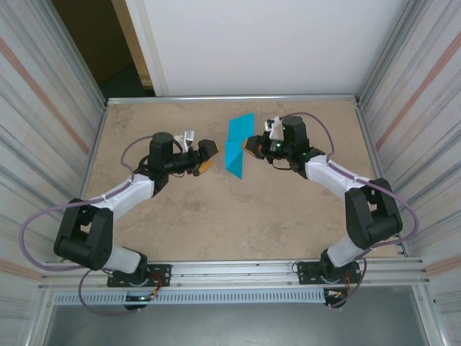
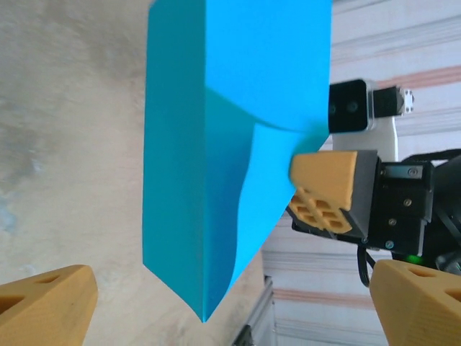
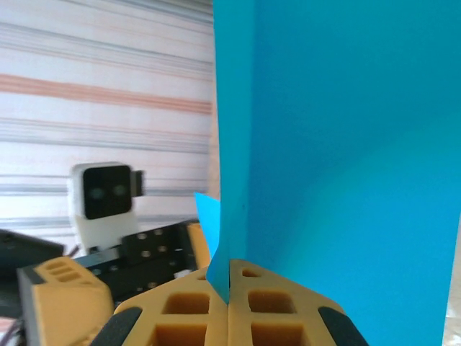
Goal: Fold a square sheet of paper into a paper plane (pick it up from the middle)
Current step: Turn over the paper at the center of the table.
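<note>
Item: turquoise-blue sheet of thin matte paper [image 1: 235, 148], folded along a sharp crease into a tall pointed shape. It stands on edge, upper centre of the overhead view, above the beige mottled tabletop [image 1: 216, 216].

Right gripper [image 3: 229, 277]: orange fingers pressed together, pinching the sheet's lower edge at bottom centre of its wrist view.

Left gripper [image 1: 209, 156]: just left of the sheet and apart from it. Its fingers [image 2: 45, 306] are spread wide, at the bottom corners of its wrist view.

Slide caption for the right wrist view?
Right gripper shut on the folded blue paper, its crease running straight out from the jaws.
</note>
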Tool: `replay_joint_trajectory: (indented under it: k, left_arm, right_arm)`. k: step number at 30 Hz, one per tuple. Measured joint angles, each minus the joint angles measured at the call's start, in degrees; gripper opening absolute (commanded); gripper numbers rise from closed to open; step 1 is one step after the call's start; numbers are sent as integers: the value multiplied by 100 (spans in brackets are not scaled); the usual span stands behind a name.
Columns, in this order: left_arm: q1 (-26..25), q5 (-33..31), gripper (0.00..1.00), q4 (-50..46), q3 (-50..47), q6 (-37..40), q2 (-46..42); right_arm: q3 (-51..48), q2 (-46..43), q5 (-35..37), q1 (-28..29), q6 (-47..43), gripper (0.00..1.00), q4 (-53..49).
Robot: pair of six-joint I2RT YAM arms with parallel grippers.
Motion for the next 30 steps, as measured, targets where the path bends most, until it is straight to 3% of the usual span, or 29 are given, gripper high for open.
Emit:
replay_joint_trajectory:
  k: [8,25,30]
  left_arm:
    - [-444,343,89,393,129,-122,46]
    - [-468,535,26,905,431,-400,367]
    - [-468,546,14,844,535,-385,514]
  right_arm:
    - [0,-52,-483,0,560,7,492]
    - [-138,-212,-763,-133,896,20,603]
    - [-184,-280,-761,-210,881,30,365]
